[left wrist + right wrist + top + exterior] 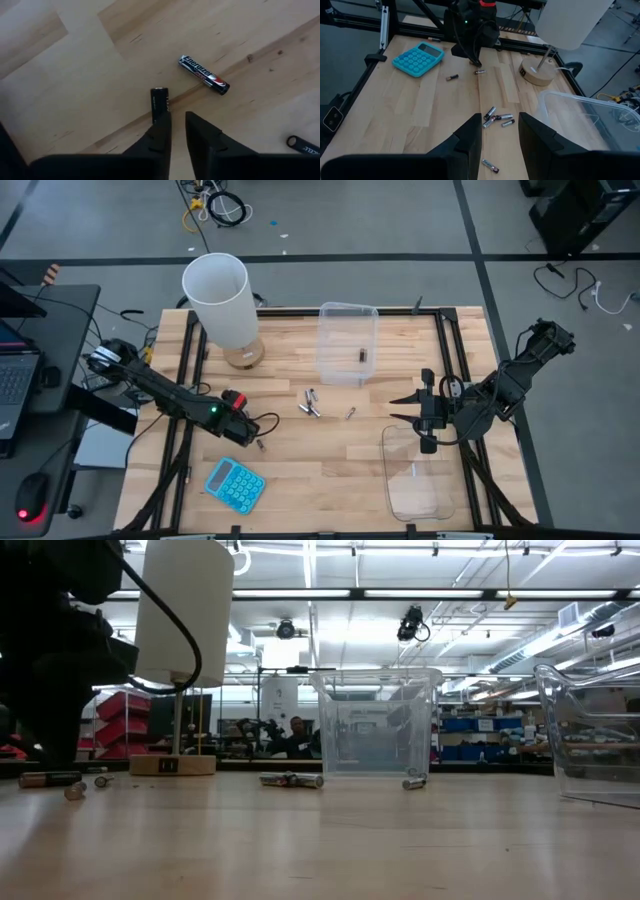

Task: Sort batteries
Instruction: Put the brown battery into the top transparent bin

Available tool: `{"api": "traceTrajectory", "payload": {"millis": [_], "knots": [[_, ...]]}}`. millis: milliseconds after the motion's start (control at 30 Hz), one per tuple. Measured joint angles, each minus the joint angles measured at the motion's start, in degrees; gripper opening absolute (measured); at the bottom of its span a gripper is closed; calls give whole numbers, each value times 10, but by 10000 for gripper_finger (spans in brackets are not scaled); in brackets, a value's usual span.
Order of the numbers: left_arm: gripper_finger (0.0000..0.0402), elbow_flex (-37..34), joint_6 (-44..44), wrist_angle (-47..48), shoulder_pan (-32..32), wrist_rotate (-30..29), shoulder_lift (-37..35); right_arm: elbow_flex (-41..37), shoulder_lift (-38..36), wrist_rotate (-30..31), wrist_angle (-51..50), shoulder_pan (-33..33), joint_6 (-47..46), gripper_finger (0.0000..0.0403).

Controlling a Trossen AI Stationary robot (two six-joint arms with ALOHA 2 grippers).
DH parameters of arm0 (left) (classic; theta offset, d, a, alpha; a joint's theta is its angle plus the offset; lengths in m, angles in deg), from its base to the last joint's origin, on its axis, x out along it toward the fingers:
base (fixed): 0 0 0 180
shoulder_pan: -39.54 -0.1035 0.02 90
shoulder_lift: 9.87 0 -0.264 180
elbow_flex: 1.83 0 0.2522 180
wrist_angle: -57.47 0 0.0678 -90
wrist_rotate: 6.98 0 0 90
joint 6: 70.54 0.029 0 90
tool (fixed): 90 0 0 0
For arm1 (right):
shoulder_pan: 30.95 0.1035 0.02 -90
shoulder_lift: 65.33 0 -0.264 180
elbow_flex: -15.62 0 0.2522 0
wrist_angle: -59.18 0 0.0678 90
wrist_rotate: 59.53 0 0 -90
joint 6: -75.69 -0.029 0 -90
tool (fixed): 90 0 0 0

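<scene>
Two thin fingers of the left end effector (178, 117) are only a little apart, with nothing between them. One finger tip sits right at a dark battery (160, 100) on the counter (75, 75). I think it is low like this to get the battery in between. A second battery (204, 75), with a label, lies just past it, up and to the right in that view. From above, this end effector is at the lower left, near a blue calculator (235, 483). The right end effector (403, 408) waits at the right, partly open and empty, beside a clear tub (388, 470). Only the top view shows one battery (362, 355) already inside the other tub (348, 308) at the top middle, and a small pile (310, 402) in the middle. Only the left wrist view shows the finger gap.
</scene>
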Motion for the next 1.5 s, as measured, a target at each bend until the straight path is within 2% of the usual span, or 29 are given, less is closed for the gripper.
{"api": "traceTrajectory", "payload": {"millis": [200, 333, 633, 900, 1133, 1400, 1500], "knots": [[118, -5, -4, 10, 0, 0, 0, 0, 0, 0, 0, 0, 0, 115], [141, -13, -4, -13, 0, 0, 0, 0, 0, 0, 0, 0, 0, 115], [144, -39, -22, -20, 0, 18, -1, 0, 0, 0, 0, 0, 0, 115], [144, -77, -23, -87, 0, 19, -4, 0, 0, 0, 1, 0, 0, 115], [120, -81, -34, -88, 0, 20, -3, 0, 0, 0, 3, 0, 0, 115], [41, -81, -35, -88, 0, 21, -3, 0, 0, 0, 4, 0, 0, 115], [29, -81, -34, -87, 0, 21, -3, 0, 0, 0, 4, 0, 0, 115]]}}
